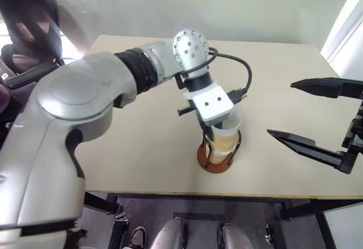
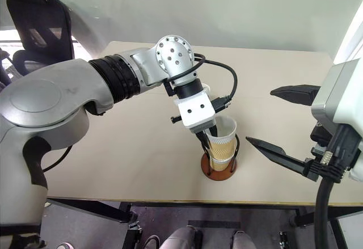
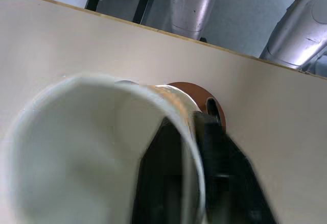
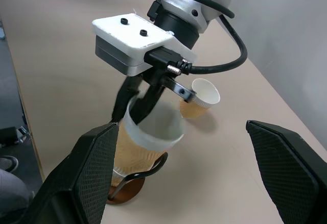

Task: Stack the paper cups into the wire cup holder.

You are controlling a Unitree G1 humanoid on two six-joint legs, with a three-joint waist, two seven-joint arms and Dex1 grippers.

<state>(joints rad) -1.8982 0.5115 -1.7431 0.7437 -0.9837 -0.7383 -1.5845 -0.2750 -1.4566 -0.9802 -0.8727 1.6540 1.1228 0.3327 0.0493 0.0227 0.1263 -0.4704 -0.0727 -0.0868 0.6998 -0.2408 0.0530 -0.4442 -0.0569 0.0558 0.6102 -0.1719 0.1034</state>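
Two paper cups already sat nested in the wire cup holder near the tabletop's front edge, left gripper jaws straddling the top cup's rim, looking like they were easing off. One more cup waited behind. Right gripper hung wide apart, empty.

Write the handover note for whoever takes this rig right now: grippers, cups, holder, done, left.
Left gripper: pinching the rim of the top cup, one finger inside, one outside; release may be starting.
Right gripper: open, empty, beside the stack.
Wire cup holder: near the table's front edge, holding two nested cups.
Third cup: loose and upright on the table behind the left gripper.
Left: release, then stack that cup.
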